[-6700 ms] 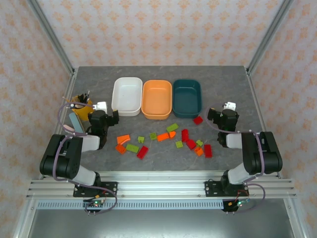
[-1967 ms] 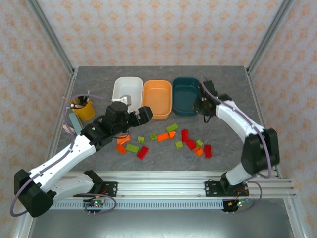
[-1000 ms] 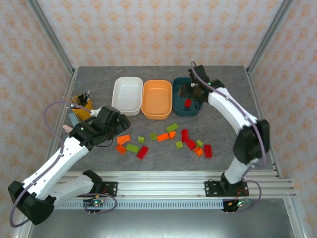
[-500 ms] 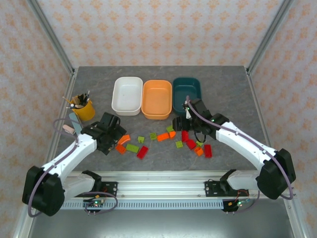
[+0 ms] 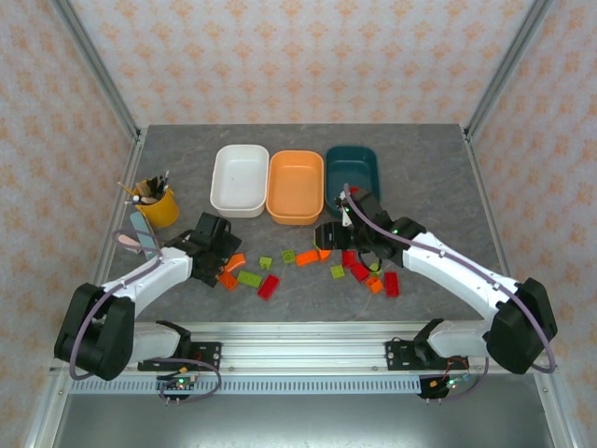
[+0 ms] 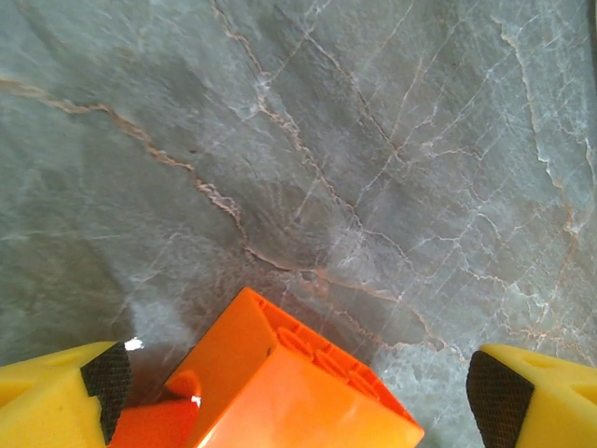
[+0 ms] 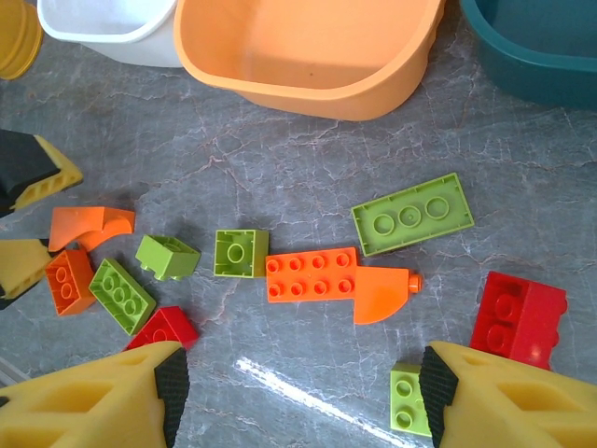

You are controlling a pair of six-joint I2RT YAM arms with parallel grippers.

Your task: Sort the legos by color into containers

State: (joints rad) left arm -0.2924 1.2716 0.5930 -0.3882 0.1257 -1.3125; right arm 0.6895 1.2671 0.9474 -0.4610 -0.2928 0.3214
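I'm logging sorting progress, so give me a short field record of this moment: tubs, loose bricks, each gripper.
tubs: white tub, orange tub, teal tub, side by side
tub contents: white and orange look empty; teal partly hidden
loose bricks: red, orange, green, scattered nearer than the tubs
left gripper: open, astride an orange brick
right gripper: open, long orange brick just ahead of its fingers

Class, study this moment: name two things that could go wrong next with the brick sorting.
The left tool straddles an orange brick lying skewed inside it; closing may twist it loose.
The open right tool hangs over an orange plate close beside a lime brick; it might catch both colours.
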